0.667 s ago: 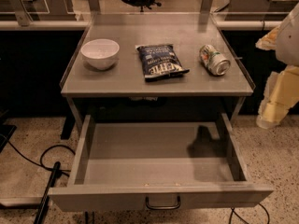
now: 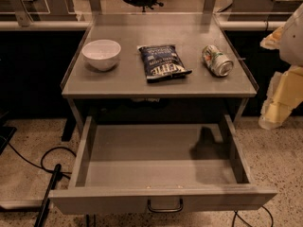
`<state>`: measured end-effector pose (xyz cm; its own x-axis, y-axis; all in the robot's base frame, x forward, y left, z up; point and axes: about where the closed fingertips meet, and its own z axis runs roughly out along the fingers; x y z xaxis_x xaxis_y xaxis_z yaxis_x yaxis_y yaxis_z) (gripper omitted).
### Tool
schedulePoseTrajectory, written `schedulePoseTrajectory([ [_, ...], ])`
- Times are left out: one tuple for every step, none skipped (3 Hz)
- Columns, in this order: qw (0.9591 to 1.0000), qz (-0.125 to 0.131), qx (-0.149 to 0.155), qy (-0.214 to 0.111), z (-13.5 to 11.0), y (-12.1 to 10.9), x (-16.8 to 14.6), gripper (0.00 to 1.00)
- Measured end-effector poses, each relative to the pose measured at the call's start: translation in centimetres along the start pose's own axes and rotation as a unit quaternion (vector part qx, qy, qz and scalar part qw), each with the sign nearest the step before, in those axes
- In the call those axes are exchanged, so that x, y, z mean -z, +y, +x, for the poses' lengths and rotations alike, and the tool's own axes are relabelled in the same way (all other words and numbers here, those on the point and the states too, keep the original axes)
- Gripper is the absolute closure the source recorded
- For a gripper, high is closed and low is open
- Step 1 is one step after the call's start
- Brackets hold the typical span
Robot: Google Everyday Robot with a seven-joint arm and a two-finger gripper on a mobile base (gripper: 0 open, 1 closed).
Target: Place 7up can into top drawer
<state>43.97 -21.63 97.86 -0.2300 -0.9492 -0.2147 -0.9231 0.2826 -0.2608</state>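
The 7up can [image 2: 218, 60] lies on its side on the right part of the grey tabletop [image 2: 156, 86], its silver end facing me. The top drawer [image 2: 109, 203] under the tabletop is pulled out wide and holds nothing; its dark bar handle [image 2: 164, 206] is at the centre of the front panel. My gripper [image 2: 278, 103] is a pale cream and yellow shape at the right edge of the view. It is to the right of the table and above the level of the can, and touches neither can nor drawer.
A dark blue chip bag [image 2: 163, 63] lies in the middle of the tabletop and a white bowl [image 2: 101, 54] stands at its left. Black cables [image 2: 47, 174] run over the speckled floor at the drawer's left. A rail and chair base stand behind the table.
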Motion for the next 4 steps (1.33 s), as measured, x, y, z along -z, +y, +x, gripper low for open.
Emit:
schedulePoseTrajectory([
  [0.9991, -0.007, -0.039, 0.011, 0.3, -1.8, -1.2, 0.00],
  [0.9902, -0.009, -0.137, 0.027, 0.0, -8.6, -5.0, 0.00],
  [0.9851, 0.001, -0.171, 0.016, -0.6, -10.3, -5.1, 0.00],
  [0.9828, -0.011, -0.184, 0.008, -1.5, -10.8, -6.9, 0.00],
])
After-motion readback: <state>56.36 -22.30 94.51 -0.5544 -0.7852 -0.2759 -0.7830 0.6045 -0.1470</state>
